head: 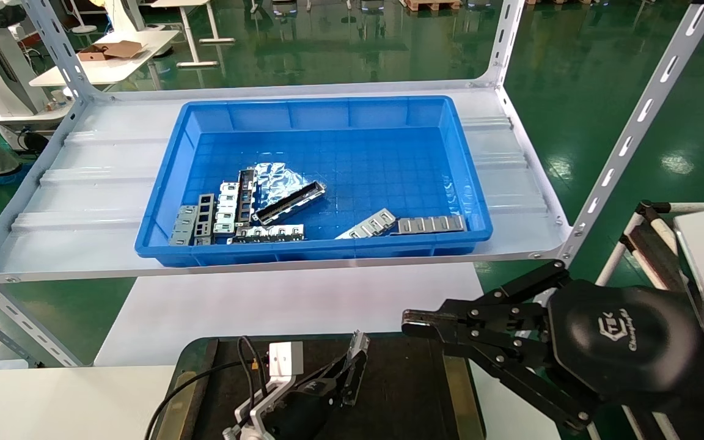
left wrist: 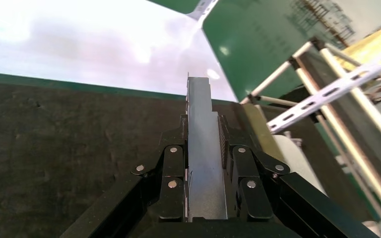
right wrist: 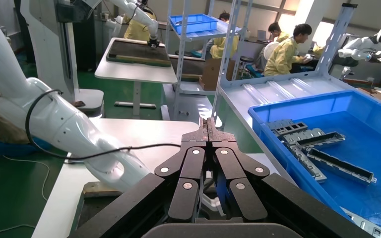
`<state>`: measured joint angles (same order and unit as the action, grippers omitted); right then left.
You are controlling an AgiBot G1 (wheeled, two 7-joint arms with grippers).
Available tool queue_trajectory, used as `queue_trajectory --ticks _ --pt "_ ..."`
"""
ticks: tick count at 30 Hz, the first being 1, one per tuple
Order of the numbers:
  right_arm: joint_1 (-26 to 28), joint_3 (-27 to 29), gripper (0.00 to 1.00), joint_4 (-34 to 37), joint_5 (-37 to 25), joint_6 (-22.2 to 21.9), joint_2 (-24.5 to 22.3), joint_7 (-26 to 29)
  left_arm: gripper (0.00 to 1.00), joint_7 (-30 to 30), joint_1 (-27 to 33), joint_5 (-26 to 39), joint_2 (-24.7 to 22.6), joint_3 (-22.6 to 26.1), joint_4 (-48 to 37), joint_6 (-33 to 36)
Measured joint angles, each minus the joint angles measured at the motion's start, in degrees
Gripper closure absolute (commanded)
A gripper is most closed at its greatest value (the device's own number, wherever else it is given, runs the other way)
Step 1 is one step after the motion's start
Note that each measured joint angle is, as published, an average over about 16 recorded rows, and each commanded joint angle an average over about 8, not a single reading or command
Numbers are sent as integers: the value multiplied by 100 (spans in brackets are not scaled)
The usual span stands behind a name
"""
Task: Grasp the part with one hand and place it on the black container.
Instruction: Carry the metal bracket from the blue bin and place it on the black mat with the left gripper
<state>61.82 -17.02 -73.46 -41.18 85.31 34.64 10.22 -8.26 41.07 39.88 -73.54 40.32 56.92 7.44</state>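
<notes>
My left pincer [head: 352,366] gripped the part [left wrist: 202,148] lengthwise between its fingers, low over the near middle of the black container [head: 401,391], while my right pincer [head: 416,322] sat pressed closed, empty, just right of it, above the container's far right edge.

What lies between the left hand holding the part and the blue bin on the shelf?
Head view: past the left hand, shut on the part over the black container, comes only bare white tabletop, then the shelf edge and the blue bin.
</notes>
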Motion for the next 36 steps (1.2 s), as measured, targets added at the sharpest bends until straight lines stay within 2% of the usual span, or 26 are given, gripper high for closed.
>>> queue_trajectory --ticks 10,31,34,36 --pt "1 -3 100 0 2 -1 -1 -2 100 175 147 -81 -395 -102 -579 -164" --pt "2 -10 99 0 7 -4 -4 -5 100 -20 272 -564 -461 459 -698 -756" --pt "2 -10 87 0 7 -5 -4 -5 96 -59 284 -593 -461 531 -697 -816" --pt "2 -11 67 0 8 -5 -5 -6 87 -84 291 -605 -461 575 -696 -851"
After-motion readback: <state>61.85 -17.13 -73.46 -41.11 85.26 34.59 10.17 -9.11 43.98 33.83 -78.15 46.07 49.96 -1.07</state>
